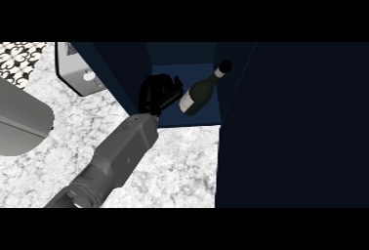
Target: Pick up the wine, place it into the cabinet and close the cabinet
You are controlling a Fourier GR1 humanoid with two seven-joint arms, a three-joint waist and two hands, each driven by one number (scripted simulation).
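Note:
A dark green wine bottle [200, 92] with a pale label lies tilted inside the open navy cabinet [189, 120], its neck pointing up and to the right toward the back. My left hand [158, 93] is at the cabinet's opening, just left of the bottle's base. Its fingers are curled together, with nothing held, and a narrow gap separates them from the bottle. The grey forearm [119, 151] comes in from the lower left across the counter. My right hand does not show.
A tall dark navy panel [296, 127] of the cabinet fills the right side of the view. A grey boxy appliance [81, 73] stands behind the cabinet's left wall. A large grey rounded object [22, 122] sits at the left edge on the marbled counter [180, 166].

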